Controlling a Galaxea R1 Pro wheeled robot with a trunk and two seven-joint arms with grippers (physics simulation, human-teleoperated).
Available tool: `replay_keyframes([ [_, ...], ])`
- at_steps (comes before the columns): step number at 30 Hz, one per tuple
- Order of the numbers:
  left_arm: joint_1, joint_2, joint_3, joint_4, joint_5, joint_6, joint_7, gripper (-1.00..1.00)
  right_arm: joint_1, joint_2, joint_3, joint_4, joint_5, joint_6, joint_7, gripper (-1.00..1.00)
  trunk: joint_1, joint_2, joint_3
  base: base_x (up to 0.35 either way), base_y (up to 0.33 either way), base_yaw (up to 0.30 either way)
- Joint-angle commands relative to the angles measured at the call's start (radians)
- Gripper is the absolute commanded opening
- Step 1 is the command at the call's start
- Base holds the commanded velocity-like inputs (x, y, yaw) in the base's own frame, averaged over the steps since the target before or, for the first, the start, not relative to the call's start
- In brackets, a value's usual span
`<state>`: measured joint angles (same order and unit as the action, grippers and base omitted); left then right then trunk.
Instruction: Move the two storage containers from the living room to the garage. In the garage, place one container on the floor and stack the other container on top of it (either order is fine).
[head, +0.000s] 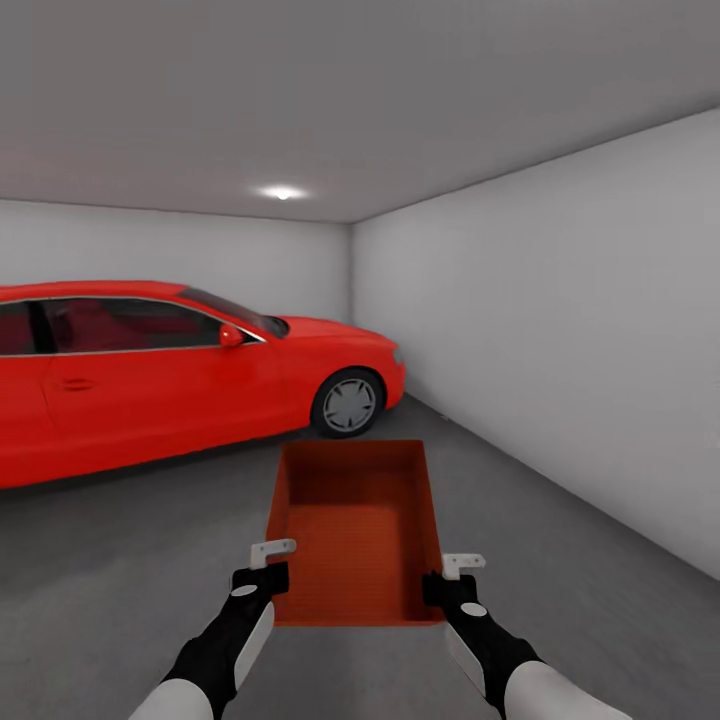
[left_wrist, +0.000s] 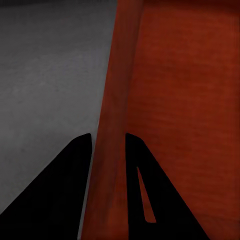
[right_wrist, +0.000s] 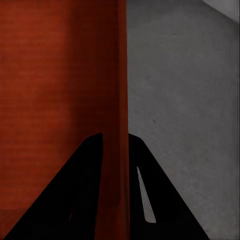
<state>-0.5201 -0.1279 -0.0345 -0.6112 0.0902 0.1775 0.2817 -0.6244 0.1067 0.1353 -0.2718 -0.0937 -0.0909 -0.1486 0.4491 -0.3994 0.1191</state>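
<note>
I am in the garage. One orange-red storage container (head: 355, 530), open-topped and empty, is held level in front of me over the dark grey floor (head: 600, 600). My left gripper (head: 268, 572) is shut on its left side wall near the close corner. My right gripper (head: 447, 582) is shut on the right side wall. In the left wrist view the thin wall (left_wrist: 112, 75) runs between the dark fingers of the left gripper (left_wrist: 107, 145), with the container's inside (left_wrist: 185, 100) beside it. The right wrist view shows the right gripper (right_wrist: 116, 142) clamping the other wall (right_wrist: 121, 60).
A red car (head: 150, 370) stands on the left, its nose pointing right toward the far corner. A plain white wall (head: 560, 330) runs along the right side, and a back wall (head: 200, 250) lies behind the car. Open floor (head: 520, 470) stretches ahead between car and right wall.
</note>
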Motion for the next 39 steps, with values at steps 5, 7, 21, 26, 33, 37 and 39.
replay_keyframes([
  [5,0.001,0.008,-0.003,-0.002,-0.006,0.008,0.016,-1.0,-0.001,-0.001,-0.013,0.0,-0.005,-0.005,-0.036,-1.0,0.001,-0.001,0.0,0.322,0.0,-0.293],
  [7,0.001,0.007,-0.002,-0.002,-0.006,0.008,0.017,-1.0,-0.001,-0.001,-0.013,0.0,-0.005,-0.006,-0.036,-1.0,0.001,-0.001,0.0,0.322,0.0,-0.294],
  [21,0.0,0.008,-0.002,-0.001,-0.005,0.008,0.016,-1.0,-0.001,-0.001,-0.013,0.0,-0.005,-0.006,-0.036,-1.0,0.001,-0.001,0.0,0.322,0.0,-0.295],
  [26,0.0,0.008,-0.002,-0.002,-0.004,0.008,0.016,-1.0,-0.001,-0.001,-0.014,0.0,-0.005,-0.006,-0.036,-1.0,0.001,-0.001,0.0,0.322,0.0,-0.295],
  [33,0.001,0.008,-0.002,-0.001,-0.004,0.008,0.016,-1.0,-0.001,-0.001,-0.013,0.0,-0.005,-0.006,-0.036,-1.0,0.001,-0.001,0.0,0.322,0.0,-0.295],
  [37,0.001,0.008,-0.002,-0.002,-0.004,0.008,0.016,-1.0,-0.001,-0.001,-0.014,0.0,-0.006,-0.006,-0.036,-1.0,0.001,-0.001,0.0,0.322,0.0,-0.295],
  [39,0.001,0.008,-0.002,-0.002,-0.004,0.008,0.016,-1.0,-0.001,-0.001,-0.014,0.0,-0.006,-0.006,-0.036,-1.0,0.001,-0.001,0.0,0.322,0.0,-0.295],
])
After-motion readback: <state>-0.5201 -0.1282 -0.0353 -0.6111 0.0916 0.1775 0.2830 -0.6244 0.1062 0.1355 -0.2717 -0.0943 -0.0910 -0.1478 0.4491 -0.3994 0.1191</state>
